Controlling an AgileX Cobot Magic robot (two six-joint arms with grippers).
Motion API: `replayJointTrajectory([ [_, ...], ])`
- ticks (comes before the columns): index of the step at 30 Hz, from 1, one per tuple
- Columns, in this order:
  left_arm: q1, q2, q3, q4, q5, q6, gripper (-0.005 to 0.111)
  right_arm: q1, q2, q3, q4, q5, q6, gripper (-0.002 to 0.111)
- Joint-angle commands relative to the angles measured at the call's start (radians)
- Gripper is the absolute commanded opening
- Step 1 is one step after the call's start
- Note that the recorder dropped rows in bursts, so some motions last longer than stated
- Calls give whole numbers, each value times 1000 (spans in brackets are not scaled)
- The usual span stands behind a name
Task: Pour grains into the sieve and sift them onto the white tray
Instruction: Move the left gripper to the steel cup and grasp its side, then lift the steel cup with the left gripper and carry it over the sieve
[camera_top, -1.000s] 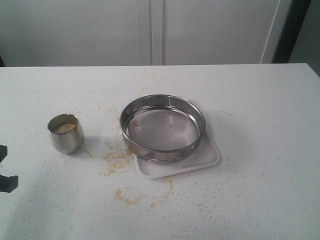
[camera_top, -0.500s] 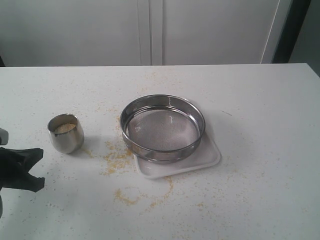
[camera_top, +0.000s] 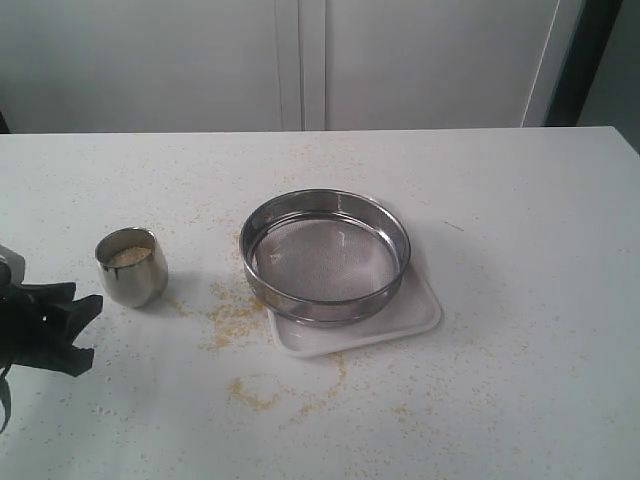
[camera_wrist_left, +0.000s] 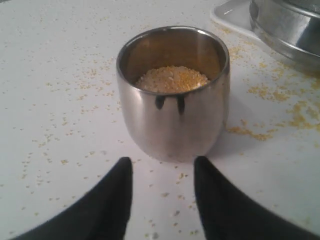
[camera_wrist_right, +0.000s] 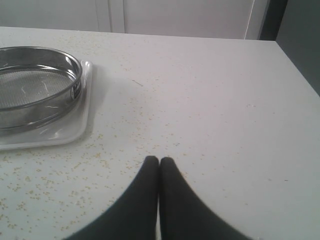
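Note:
A small steel cup (camera_top: 131, 266) (camera_wrist_left: 173, 90) stands upright on the white table, part-filled with yellow and pale grains (camera_wrist_left: 172, 79). My left gripper (camera_top: 85, 325) (camera_wrist_left: 162, 162) is open just short of the cup, its black fingers apart and touching nothing. The sieve (camera_top: 325, 254) (camera_wrist_right: 35, 87), a wide steel ring with mesh bottom, rests on the white tray (camera_top: 418, 312) (camera_wrist_right: 75, 131) at the table's middle; its mesh looks bare. My right gripper (camera_wrist_right: 159, 160) is shut on nothing, over the table to the right of the tray, outside the exterior view.
Spilled grains (camera_top: 235, 312) are scattered over the table (camera_top: 520, 220), thickest between cup and tray and in front of the tray. A white panelled wall (camera_top: 300, 60) runs behind the table's far edge.
My left gripper has come in from the left edge of the exterior view towards the cup. Cup, sieve and tray have not moved.

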Motion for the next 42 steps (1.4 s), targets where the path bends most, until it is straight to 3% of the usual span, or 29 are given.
replayJointTrajectory([
  [1,0,0,-21,12,-7,-45,80,-1,-4,6,-7,-17,-3,0],
  [3,0,0,-25,12,-7,-87,93,-1,-4,6,-7,-17,-3,0],
  [7,0,0,-31,20,-7,-94,105,-1,-4,6,-7,-17,-3,0],
  [14,0,40,-49,34,-7,-106,105,-1,-4,6,-7,-17,-3,0],
  [26,-2,171,-250,144,-7,-191,105,-1,-4,6,-7,-17,-3,0],
  [34,-57,238,-344,156,-7,-210,105,-1,-4,6,-7,-17,-3,0],
  [42,-69,290,-391,147,-7,-212,105,-1,-4,6,-7,-17,-3,0],
])
